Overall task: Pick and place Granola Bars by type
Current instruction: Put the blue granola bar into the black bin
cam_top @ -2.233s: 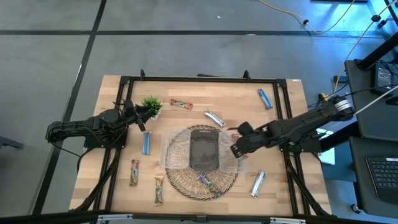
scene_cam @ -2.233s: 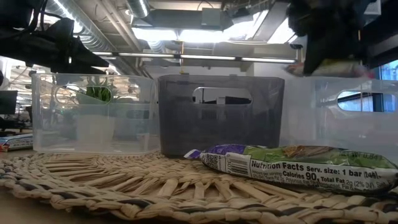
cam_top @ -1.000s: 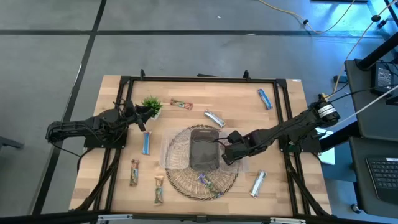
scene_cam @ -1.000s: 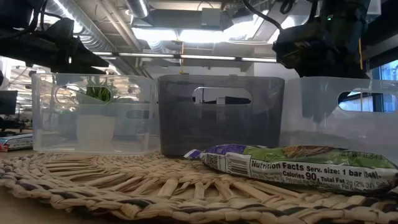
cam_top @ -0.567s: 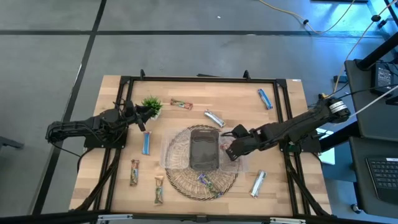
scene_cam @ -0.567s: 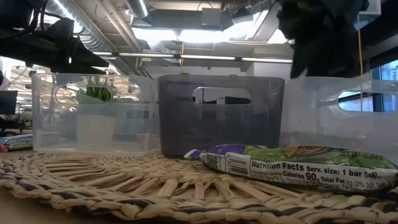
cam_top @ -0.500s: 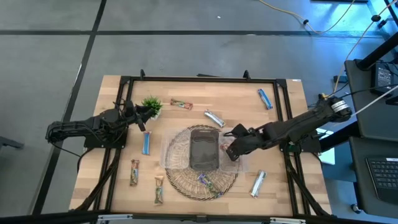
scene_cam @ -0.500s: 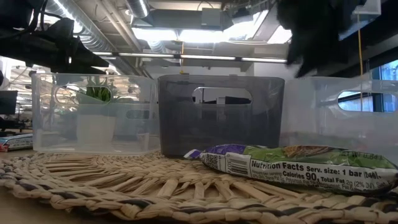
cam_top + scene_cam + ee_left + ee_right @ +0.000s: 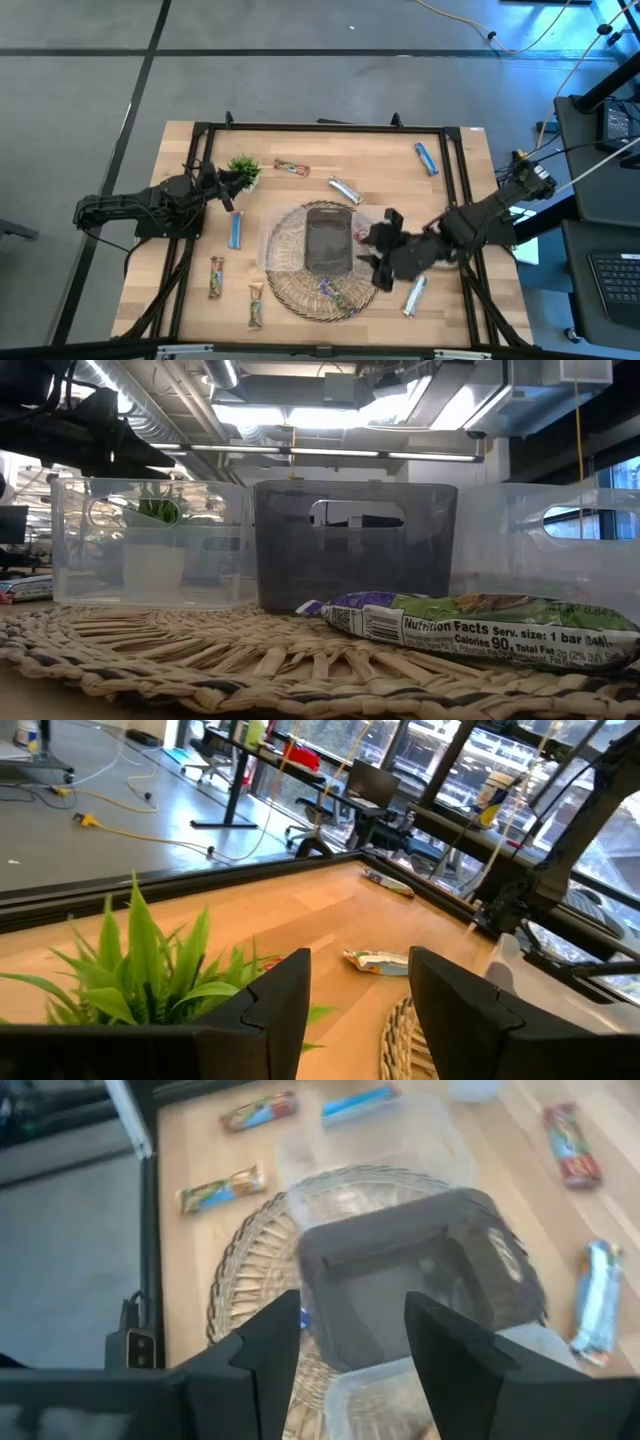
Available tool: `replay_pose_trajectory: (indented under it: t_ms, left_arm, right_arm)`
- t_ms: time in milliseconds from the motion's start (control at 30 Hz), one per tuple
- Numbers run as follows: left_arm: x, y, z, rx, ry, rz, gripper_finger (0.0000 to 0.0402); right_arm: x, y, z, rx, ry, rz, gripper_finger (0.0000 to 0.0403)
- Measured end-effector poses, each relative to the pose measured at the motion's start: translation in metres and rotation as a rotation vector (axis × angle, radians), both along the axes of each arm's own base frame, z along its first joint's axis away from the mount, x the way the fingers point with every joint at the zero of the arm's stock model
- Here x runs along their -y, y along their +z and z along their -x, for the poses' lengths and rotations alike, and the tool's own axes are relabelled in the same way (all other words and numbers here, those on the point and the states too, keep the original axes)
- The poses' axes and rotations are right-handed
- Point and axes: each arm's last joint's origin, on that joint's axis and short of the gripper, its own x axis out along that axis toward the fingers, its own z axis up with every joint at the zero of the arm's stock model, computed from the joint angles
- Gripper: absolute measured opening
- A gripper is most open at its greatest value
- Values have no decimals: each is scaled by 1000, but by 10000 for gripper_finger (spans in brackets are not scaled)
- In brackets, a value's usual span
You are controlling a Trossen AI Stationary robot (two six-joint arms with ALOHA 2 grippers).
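The right gripper [image 9: 381, 262] hangs open and empty above the clear bin [image 9: 372, 240]; a silver granola bar [image 9: 415, 294] lies just beside it on the table.

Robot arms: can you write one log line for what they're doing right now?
right gripper: open, empty, over woven mat by clear bin | left gripper: open, beside potted plant | silver granola bar: on table

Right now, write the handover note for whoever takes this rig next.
Left hand: open, empty, parked by the potted plant.
Right hand: open, empty, above the woven mat's right edge, by the bins.
Done: a red bar lies in the right clear bin.
Left: a purple bar on the mat; other bars loose on the table, including blue bar and silver bar.
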Motion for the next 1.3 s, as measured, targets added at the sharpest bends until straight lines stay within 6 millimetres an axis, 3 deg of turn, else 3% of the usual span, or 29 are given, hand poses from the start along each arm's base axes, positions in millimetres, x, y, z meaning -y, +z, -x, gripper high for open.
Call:
replay_pose_trajectory:
  t_ms: [300,533,767,1133,1300]
  left_arm:
    - [2,0,-1,-1,-92,10,162]
    - [3,-1,-2,-5,-133,15,163]
    - [3,-1,-2,-40,-141,-53,162]
    - [4,-1,-2,-64,-154,-101,162]
    - [4,-1,-2,-64,-153,-101,162]
  right_arm:
    - [-65,-37,-28,-77,75,59,184]
    - [-97,-73,-41,-141,43,32,184]
    - [-114,-106,-52,-191,5,34,184]
    - [-118,-150,-64,-269,-144,-18,184]
    - [-123,-171,-68,-362,-105,-51,184]
